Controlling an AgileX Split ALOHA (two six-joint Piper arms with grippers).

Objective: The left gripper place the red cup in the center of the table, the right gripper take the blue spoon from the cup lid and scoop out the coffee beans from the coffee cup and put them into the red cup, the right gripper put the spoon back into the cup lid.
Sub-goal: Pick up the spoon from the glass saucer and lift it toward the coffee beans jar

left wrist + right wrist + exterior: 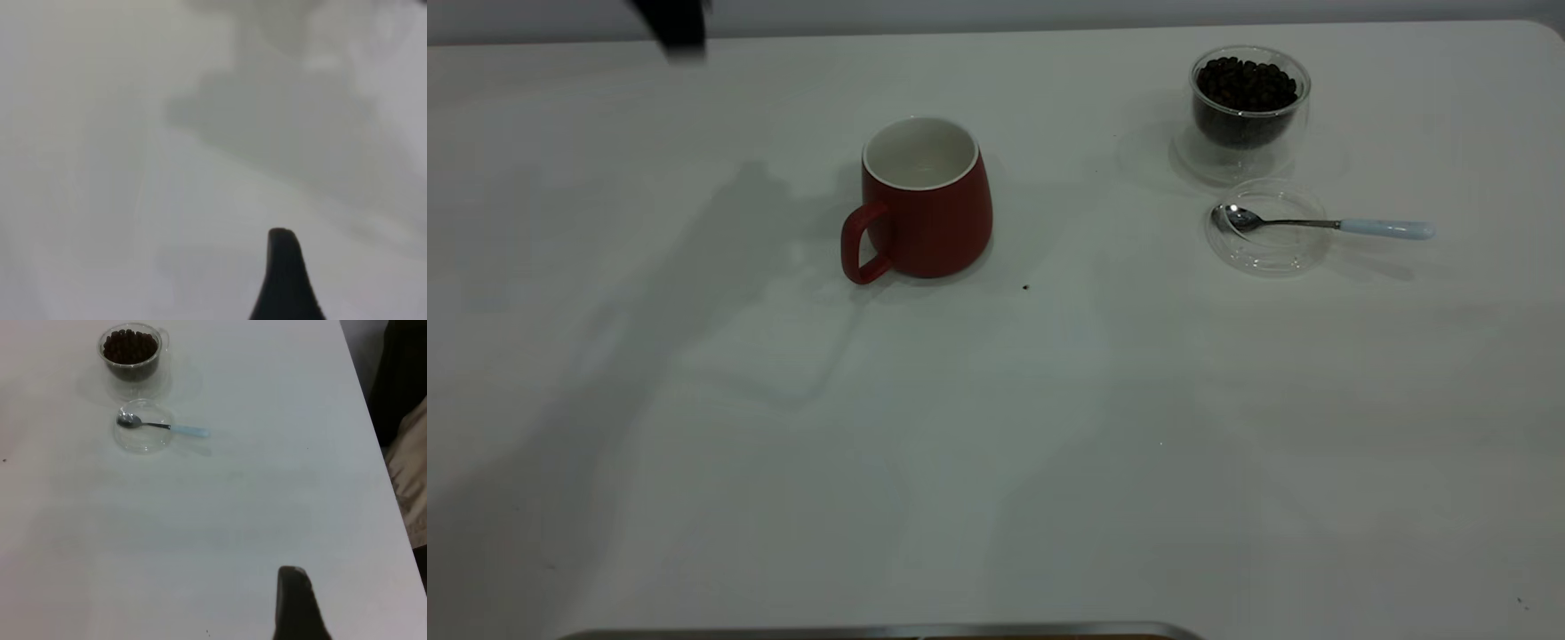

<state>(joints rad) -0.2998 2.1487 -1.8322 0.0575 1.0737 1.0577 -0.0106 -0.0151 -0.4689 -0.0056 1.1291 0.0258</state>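
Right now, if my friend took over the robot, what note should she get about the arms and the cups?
Left gripper: pulled back to the far left edge of the table, holding nothing visible.
Right gripper: only one fingertip shows, well back from the things.
Red cup: upright near the table's middle, empty inside.
Coffee cup: full of coffee beans, far right.
Blue spoon: bowl resting in the cup lid, handle sticking out over the rim.
Done: red cup placed.
Left: pick up spoon, scoop beans into red cup, return spoon to lid.
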